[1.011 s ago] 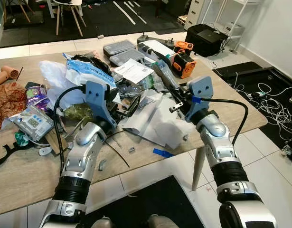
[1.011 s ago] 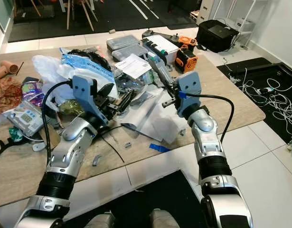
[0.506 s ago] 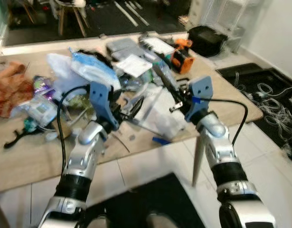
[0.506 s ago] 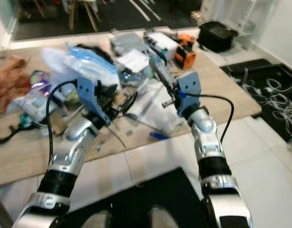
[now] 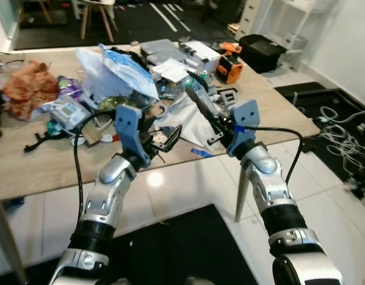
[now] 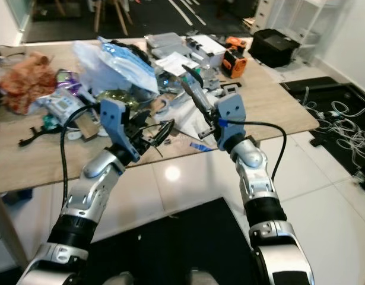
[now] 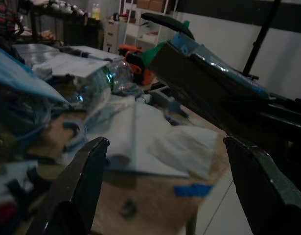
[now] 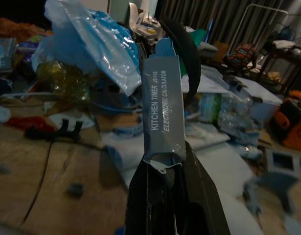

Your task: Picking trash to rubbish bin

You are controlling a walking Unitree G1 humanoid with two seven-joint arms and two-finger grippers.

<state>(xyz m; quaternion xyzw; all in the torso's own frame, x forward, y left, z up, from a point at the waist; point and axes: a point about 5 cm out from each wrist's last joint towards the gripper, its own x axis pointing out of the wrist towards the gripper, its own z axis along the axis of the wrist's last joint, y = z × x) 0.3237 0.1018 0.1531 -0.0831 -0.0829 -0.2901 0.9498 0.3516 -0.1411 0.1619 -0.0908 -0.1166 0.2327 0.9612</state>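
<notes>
We had the flat grey kitchen-timer packet (image 8: pixel 162 115) clamped in our right gripper (image 5: pixel 213 122), lifted above the wooden table (image 5: pixel 40 172). Our left gripper (image 5: pixel 164 141) seemed spread open, holding nothing. Next we needed to find the bin.

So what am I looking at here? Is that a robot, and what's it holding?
Yes, a robot. Two pictures come from cameras on its head, looking down at its two silver arms. The other two come from little cameras on its wrists, looking along the black fingers.

The right tool is shut on a long flat package; its label reads "Kitchen Timer Electronic Calculator".

The left tool is open, fingers spread, holding nothing, at the near edge of the wooden table.

The table is piled with clutter: a blue plastic bag, a squashed clear bottle, white papers and an orange tool.
</notes>
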